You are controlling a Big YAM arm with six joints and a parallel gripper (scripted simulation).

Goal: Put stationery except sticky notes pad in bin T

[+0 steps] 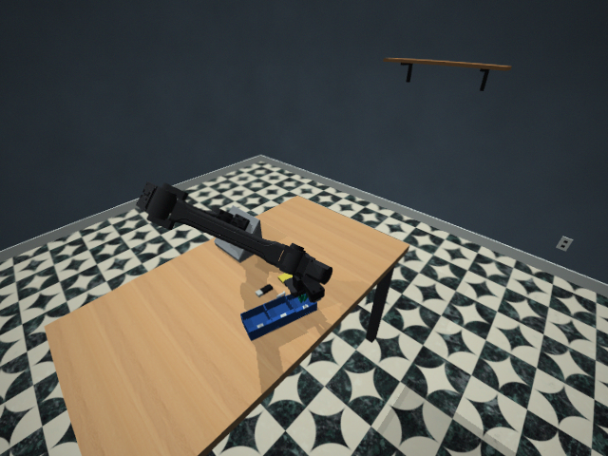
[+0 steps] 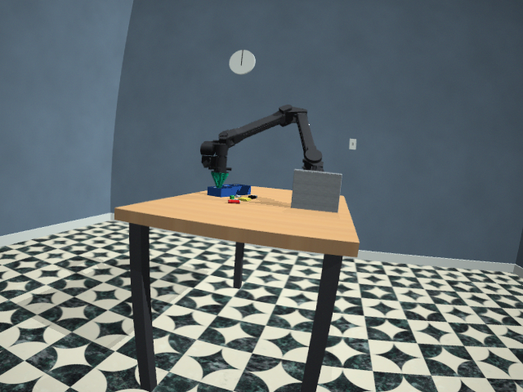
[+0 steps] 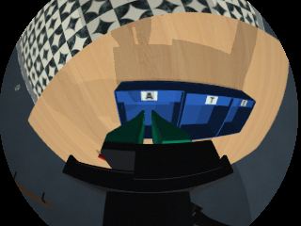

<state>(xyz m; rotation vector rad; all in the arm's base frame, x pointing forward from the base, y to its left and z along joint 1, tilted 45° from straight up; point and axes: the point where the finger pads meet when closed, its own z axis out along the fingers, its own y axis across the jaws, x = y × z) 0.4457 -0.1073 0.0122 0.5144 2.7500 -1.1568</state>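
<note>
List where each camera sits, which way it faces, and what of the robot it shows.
Top: high off a table corner, looking down at the whole arm over the blue bin.
Exterior: low, across the table, arm side-on.
Wrist: on the arm, looking down past the gripper into the bin.
All three share the bin.
</note>
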